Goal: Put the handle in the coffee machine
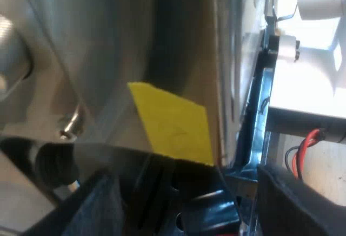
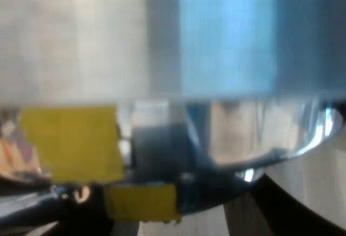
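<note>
Close against the steel espresso machine [image 1: 108,41] | your left gripper [image 1: 194,206] sits just beside a yellow sticker [image 1: 173,122], grip: you cannot tell | your right gripper [image 2: 173,220]: likewise.

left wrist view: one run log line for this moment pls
left end effector close to espresso machine | yellow sticker on its metal panel | task: unconfirmed

The left gripper [image 1: 184,198] has two broad, matte black fingers [image 1: 303,206]. The one nearer the espresso machine [image 1: 108,41] shows a rough dark-grey pad face. On the right gripper [image 2: 162,214], against the same machine, the fingers [image 2: 308,209] are plain black too.
</note>
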You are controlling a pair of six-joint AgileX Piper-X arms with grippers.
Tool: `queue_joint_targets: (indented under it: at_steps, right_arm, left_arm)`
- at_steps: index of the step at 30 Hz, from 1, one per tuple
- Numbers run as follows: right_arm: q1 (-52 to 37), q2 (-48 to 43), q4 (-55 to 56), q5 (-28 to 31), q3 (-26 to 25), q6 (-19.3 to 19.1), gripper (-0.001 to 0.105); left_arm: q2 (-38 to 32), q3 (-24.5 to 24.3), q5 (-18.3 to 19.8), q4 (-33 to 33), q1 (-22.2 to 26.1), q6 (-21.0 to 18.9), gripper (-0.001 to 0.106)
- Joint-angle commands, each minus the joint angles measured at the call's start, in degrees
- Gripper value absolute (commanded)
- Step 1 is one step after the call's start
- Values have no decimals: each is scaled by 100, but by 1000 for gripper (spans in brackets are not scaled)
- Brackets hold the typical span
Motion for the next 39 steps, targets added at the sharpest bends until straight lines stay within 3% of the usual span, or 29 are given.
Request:
queue_joint_targets:
  at_steps: [1,4,6,7,8,11,16,21,24,30,35,39]
  right_arm:
    - [-31,-242,-596,44,-80,-6,39]
    - [-31,-242,-596,44,-80,-6,39]
    - [-31,-242,-596,44,-80,-6,39]
    - [-31,-242,-596,44,-80,-6,39]
    - [-31,-242,-596,44,-80,-6,39]
    - [-31,-257,-600,44,-80,-6,39]
    - [-31,-292,-600,44,-80,19,39]
    - [-31,-331,-600,44,-80,19,39]
    - [-31,-331,-600,44,-80,19,39]
    - [-31,-331,-600,44,-80,19,39]
    - [-31,-331,-600,44,-80,19,39]
    - [-31,-331,-600,44,-80,19,39]
  left_arm:
    - [-193,-40,10,66,69,-177,54]
    - [-380,-52,-457,179,83,-411,37]
    - [-418,-85,-853,333,83,-411,20]
    - [-417,-147,-1164,484,83,-411,4]
    - [-417,-170,-1435,526,83,-407,1]
    - [-417,-178,-1776,524,83,-407,1]
    - [-417,-178,-1937,395,49,-425,1]
    - [-385,-178,-3088,-237,-284,-849,1]
    - [-347,-178,-3221,-436,-493,-1163,1]
    - [-135,-178,-3827,-96,-920,-1179,1]
    - [-120,-178,-3776,329,-938,-1179,1]
    - [-137,-178,-3416,928,-938,-1137,1]
